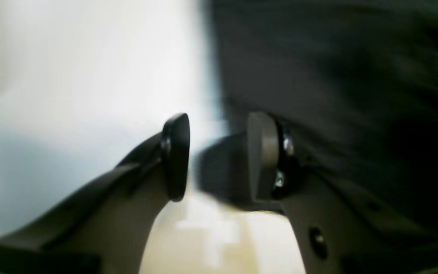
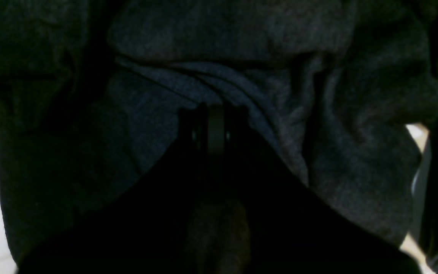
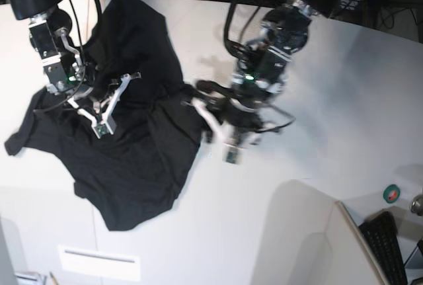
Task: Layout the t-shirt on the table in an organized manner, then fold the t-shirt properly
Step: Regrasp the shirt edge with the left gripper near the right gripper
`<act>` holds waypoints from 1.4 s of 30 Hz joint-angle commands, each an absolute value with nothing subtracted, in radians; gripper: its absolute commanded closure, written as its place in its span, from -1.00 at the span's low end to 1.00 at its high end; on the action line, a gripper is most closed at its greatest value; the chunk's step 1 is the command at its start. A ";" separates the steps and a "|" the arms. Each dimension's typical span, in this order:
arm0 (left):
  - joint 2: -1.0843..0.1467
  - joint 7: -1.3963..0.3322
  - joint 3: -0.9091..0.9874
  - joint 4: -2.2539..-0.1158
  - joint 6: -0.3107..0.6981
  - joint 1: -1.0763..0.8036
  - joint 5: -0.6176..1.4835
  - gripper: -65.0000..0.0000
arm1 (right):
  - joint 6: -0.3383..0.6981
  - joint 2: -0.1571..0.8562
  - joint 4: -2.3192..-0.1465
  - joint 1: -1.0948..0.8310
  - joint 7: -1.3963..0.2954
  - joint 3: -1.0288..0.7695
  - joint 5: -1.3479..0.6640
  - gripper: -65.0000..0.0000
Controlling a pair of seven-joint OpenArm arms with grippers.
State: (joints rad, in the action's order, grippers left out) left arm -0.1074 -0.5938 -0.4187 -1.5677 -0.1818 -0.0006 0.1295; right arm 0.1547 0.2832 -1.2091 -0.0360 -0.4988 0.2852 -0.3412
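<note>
black t-shirt [image 3: 135,133] crumpled, partly spread on white surface [image 3: 317,133], bunched folds near middle, one sleeve trailing toward surface's left edge.

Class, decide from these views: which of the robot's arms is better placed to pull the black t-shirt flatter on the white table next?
Right. The right gripper has its jaws shut on a fold of the black cloth t-shirt. The left gripper stands open at the shirt's edge over the white table, holding nothing.
</note>
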 commanded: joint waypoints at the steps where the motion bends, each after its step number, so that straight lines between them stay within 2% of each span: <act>1: -0.097 -0.572 -0.372 -1.592 -0.171 0.012 0.130 0.25 | 0.107 0.300 -1.176 -0.068 -0.650 0.289 -0.280 1.00; 5: -0.102 -0.578 -0.229 -1.512 -0.004 0.031 0.277 0.19 | 0.107 0.298 -1.176 -0.065 -0.650 0.289 -0.280 1.00; 9: -0.128 -0.627 -0.124 -1.369 0.084 0.073 0.541 -0.29 | 0.107 0.288 -1.176 -0.062 -0.650 0.289 -0.280 1.00; 11: -0.154 -0.628 -0.122 -1.294 0.085 0.104 0.634 -0.41 | 0.107 0.283 -1.175 -0.062 -0.650 0.289 -0.280 1.00; 14: -0.170 -0.630 -0.125 -1.213 0.094 0.137 0.699 -0.35 | 0.107 0.280 -1.175 -0.064 -0.650 0.289 -0.280 1.00; 21: -0.170 -0.630 -0.232 -1.148 0.101 0.182 0.704 -0.36 | 0.107 0.280 -1.175 -0.062 -0.650 0.289 -0.280 1.00; 31: -0.133 -0.630 -0.246 -1.033 0.102 0.222 0.704 -0.35 | 0.107 0.280 -1.175 -0.062 -0.650 0.289 -0.280 1.00; 42: -0.130 -0.630 -0.334 -1.024 0.102 0.243 0.704 -0.33 | 0.107 0.280 -1.175 -0.062 -0.650 0.289 -0.280 1.00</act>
State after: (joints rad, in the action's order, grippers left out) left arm -0.1272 -0.6178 -0.3347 -1.0183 0.1028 0.2321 0.6979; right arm 0.1425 0.2710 -1.2091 -0.0315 -0.5083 0.2832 -0.3336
